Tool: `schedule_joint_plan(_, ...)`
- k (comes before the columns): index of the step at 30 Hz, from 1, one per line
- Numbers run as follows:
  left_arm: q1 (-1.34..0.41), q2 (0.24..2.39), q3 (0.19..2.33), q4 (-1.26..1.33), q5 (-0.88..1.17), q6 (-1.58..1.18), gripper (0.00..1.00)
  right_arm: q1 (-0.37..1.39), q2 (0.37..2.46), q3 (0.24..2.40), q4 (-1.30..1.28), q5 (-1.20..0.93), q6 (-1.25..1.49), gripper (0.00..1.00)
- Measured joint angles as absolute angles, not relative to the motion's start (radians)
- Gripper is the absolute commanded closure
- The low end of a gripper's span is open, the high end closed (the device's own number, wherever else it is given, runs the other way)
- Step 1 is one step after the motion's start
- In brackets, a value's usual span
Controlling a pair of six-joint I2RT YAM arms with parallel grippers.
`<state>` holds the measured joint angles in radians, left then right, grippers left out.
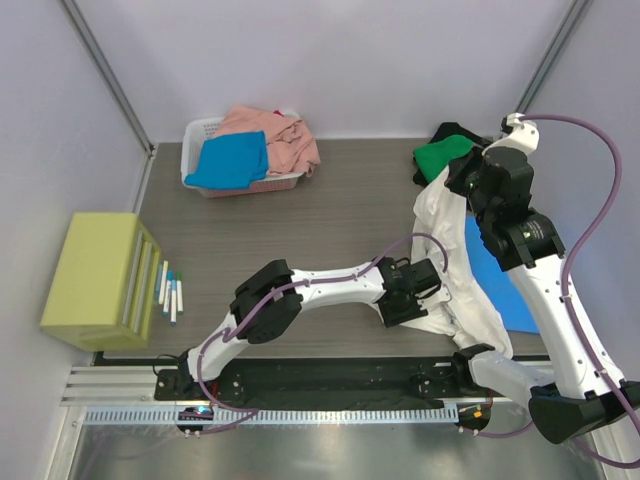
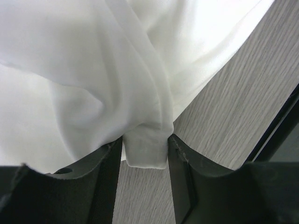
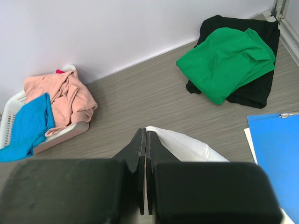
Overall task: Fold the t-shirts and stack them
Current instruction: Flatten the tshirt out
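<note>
Overhead view behind arms, two close wrist views, all sharing white t-shirt (image 1: 455, 260), right wrist facing basket (image 3: 14, 116)

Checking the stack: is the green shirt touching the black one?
Touching. The right wrist view shows the green shirt lying directly on the black shirt.

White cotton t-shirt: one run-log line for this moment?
white cotton t-shirt lifted | right hand shut on it | left hand around bunched hem

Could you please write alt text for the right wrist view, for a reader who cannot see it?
The right gripper, jaws shut, pinches a white t-shirt above a wood-grain table. Beyond lie a green t-shirt on a black one, and a white basket of pink and blue shirts.
</note>
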<state>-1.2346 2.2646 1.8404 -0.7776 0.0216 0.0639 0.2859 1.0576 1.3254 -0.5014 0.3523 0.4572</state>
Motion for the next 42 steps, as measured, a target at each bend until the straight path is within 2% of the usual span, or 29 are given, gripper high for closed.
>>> schedule_joint_plan(7, -1.226, 2.263, 1.84, -0.783, 0.023, 0.068, 0.54, 0.286, 1.058, 1.313, -0.501, 0.355, 0.458, 0.99)
schedule_joint_plan(9, -1.221, 2.262, 1.839, -0.791, 0.023, 0.068, 0.56, 0.286, 1.058, 1.308, -0.501, 0.357, 0.458, 0.99)
schedule_joint_plan(10, -1.219, 2.26, 1.838, -0.795, 0.023, 0.068, 0.58, 0.286, 1.058, 1.306, -0.501, 0.357, 0.458, 0.99)
schedule_joint_plan(11, -1.215, 2.257, 1.835, -0.801, 0.023, 0.069, 0.72, 0.286, 1.058, 1.303, -0.501, 0.358, 0.458, 0.99)
schedule_joint_plan(14, -1.197, 2.231, 1.81, -0.815, 0.03, 0.068, 0.95, 0.286, 1.058, 1.293, -0.499, 0.358, 0.458, 0.99)
schedule_joint_plan(16, -1.18, 2.202, 1.791, -0.831, 0.033, 0.07, 1.0, 0.286, 1.059, 1.289, -0.498, 0.358, 0.459, 0.99)
schedule_joint_plan(23, -1.148, 2.125, 1.784, -0.85, 0.035, 0.079, 1.0, 0.286, 1.061, 1.284, -0.493, 0.357, 0.459, 0.99)
schedule_joint_plan(34, -1.105, 2.121, 1.788, -0.859, 0.035, 0.081, 1.0, 0.286, 1.06, 1.28, -0.492, 0.362, 0.456, 0.99)
schedule_joint_plan(38, -0.956, 2.107, 1.831, -0.887, 0.04, 0.083, 1.0, 0.286, 1.058, 1.287, -0.493, 0.343, 0.443, 0.99)
schedule_joint_plan(42, -0.654, 2.01, 1.904, -0.9, 0.076, 0.082, 1.0, 0.286, 1.039, 1.314, -0.494, 0.304, 0.43, 0.99)
